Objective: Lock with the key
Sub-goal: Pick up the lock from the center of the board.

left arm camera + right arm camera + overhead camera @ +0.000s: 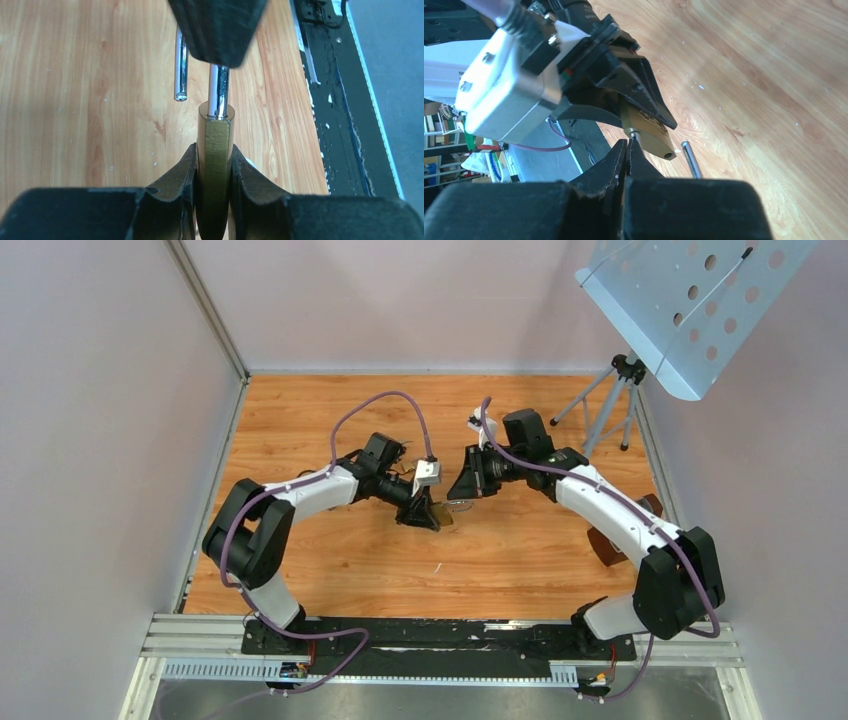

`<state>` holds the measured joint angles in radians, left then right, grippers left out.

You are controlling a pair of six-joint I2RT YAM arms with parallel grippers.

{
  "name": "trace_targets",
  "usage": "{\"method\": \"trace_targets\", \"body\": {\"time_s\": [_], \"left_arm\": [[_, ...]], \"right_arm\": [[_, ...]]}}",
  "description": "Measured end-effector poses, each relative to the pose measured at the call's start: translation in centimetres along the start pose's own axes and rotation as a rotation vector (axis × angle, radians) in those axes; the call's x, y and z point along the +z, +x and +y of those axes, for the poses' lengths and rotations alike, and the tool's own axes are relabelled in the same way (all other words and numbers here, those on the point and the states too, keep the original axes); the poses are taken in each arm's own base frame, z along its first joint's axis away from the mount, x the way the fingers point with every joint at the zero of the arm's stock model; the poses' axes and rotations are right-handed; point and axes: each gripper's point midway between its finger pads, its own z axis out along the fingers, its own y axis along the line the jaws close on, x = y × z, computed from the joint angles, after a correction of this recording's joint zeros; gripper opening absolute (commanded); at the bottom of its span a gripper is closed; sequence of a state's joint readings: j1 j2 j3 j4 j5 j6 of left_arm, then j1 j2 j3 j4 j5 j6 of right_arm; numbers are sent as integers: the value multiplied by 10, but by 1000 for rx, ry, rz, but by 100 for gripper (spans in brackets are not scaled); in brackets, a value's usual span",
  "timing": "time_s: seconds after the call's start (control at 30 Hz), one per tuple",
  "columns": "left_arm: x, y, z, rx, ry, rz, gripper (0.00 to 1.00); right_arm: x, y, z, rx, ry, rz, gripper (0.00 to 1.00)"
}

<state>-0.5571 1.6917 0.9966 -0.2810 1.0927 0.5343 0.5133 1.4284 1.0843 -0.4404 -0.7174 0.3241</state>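
A brass padlock [215,160] is clamped edge-on between my left gripper's [214,172] black fingers, held above the wooden floor. Its silver shackle stands open: the long leg [218,95] rises from the body and the free end [181,75] hangs clear of its hole [667,155]. My right gripper [627,150] is shut just above the shackle. In the top view both grippers meet at the padlock [443,515] mid-table, the left gripper [425,512] facing the right gripper [462,488]. The key is hidden from view.
A music stand's tripod [610,400] and its perforated tray [690,300] stand at the back right. A brown object [605,545] lies beside the right arm. Walls close in the left, right and back. A black and metal rail [440,640] runs along the near edge.
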Motion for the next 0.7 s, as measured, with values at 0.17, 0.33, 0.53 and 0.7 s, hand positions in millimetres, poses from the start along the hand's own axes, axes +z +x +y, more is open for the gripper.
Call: {"method": "trace_targets", "body": {"time_s": [0.17,0.33,0.53,0.7], "left_arm": [[-5,-14,5,15,-65,-7,0],[-19,-28,-2,44,-128,-16,0],[-36,-57,-23,122,-154,-57,0],[-48,-74,-38,159,-168,-83,0]], "right_arm": [[-4,-9,10,-7,-11,-32,57],[-10,-22,21,-33,-19,-78,79],[-37,-40,43,-149,-21,-198,79],[-62,-50,72,-290,-74,-284,72]]}}
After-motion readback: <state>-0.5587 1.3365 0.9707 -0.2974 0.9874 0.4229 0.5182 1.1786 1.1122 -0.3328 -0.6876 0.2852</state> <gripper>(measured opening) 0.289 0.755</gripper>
